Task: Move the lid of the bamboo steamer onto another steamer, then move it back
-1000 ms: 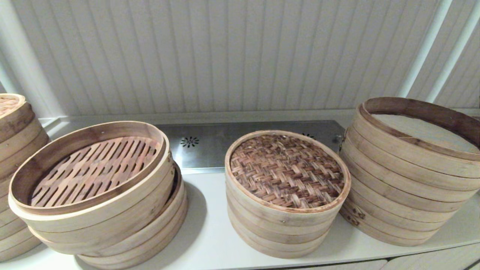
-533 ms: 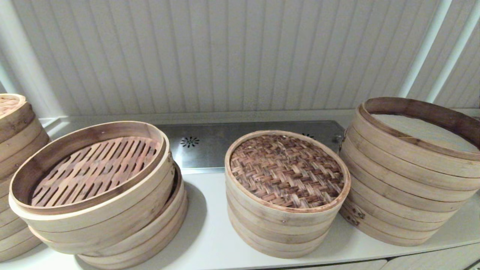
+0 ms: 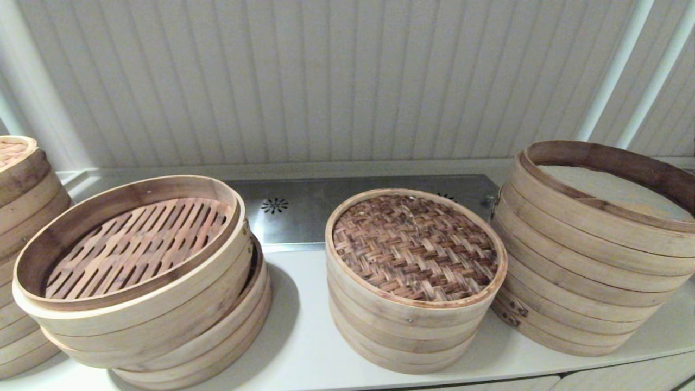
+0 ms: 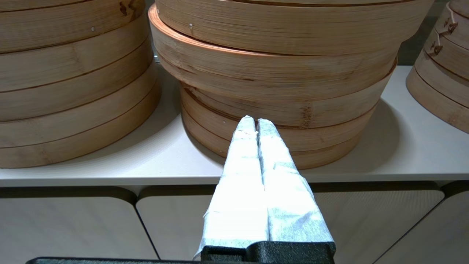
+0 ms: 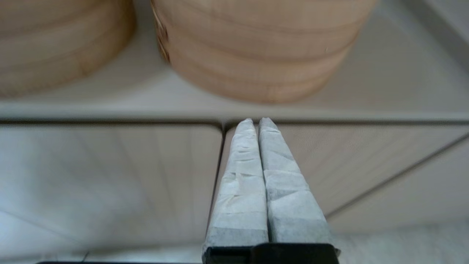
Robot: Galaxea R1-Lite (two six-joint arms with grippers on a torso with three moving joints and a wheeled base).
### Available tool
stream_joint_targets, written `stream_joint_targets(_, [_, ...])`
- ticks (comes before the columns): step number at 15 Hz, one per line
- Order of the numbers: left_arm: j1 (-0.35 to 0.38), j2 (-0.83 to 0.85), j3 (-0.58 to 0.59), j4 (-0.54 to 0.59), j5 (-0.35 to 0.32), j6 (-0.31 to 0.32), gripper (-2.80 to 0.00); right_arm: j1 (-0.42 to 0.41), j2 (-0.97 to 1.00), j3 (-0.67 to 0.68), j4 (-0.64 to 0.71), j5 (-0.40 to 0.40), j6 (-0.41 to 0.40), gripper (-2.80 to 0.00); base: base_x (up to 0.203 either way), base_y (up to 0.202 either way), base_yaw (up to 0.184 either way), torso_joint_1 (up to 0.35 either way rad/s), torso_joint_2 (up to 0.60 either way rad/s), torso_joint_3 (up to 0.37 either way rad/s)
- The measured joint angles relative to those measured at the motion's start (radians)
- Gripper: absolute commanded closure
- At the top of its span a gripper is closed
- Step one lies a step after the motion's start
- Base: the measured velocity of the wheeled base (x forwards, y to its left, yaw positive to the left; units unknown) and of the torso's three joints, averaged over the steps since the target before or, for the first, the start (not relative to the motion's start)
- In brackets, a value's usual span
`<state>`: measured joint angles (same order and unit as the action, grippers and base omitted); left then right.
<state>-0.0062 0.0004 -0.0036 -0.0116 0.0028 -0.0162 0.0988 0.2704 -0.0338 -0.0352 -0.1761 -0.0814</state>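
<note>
The bamboo steamer lid (image 3: pixel 415 247), dark herringbone weave in a pale band, lies flat on the short middle stack. The other steamer (image 3: pixel 592 255), a tall stack of wide pale rings with a dark inner rim and whitish liner, stands to its right, uncovered; its lower rings (image 5: pixel 256 55) show at the top of the right wrist view. Neither arm shows in the head view. My left gripper (image 4: pixel 255 121) is shut and empty, held low before the counter edge, facing the leaning stack (image 4: pixel 278 73). My right gripper (image 5: pixel 255 121) is shut and empty, below the counter edge in front of the tall steamer.
A leaning stack with a slatted floor (image 3: pixel 146 288) stands on the left of the white counter (image 3: pixel 304 336), and another stack (image 3: pixel 16 217) sits at the far left edge. A steel panel (image 3: pixel 304 209) lies behind. Cabinet fronts (image 5: pixel 110 176) run under the counter.
</note>
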Motion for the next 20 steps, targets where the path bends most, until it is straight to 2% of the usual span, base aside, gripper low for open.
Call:
stream_joint_targets(3, [0.000,0.000,0.000,0.000,0.000,0.000,0.00,-0.069,-0.072,-0.017,0.055,0.157,-0.013,0.00,0.000,0.000,0.000,0.000,0.00,0.000])
stream_joint_targets(5, [0.000,0.000,0.000,0.000,0.000,0.000,0.00,-0.089,-0.131,-0.022,0.065,0.222,-0.014,0.00,0.000,0.000,0.000,0.000,0.00,0.000])
stream_joint_targets(12, [0.000,0.000,0.000,0.000,0.000,0.000,0.00,-0.098,-0.247,0.013,0.068,0.210,-0.006,0.00,0.000,0.000,0.000,0.000,0.00,0.000])
stream_joint_targets(20, [0.000,0.000,0.000,0.000,0.000,0.000,0.00,-0.096,-0.268,0.023,0.066,0.206,0.021,0.00,0.000,0.000,0.000,0.000,0.00,0.000])
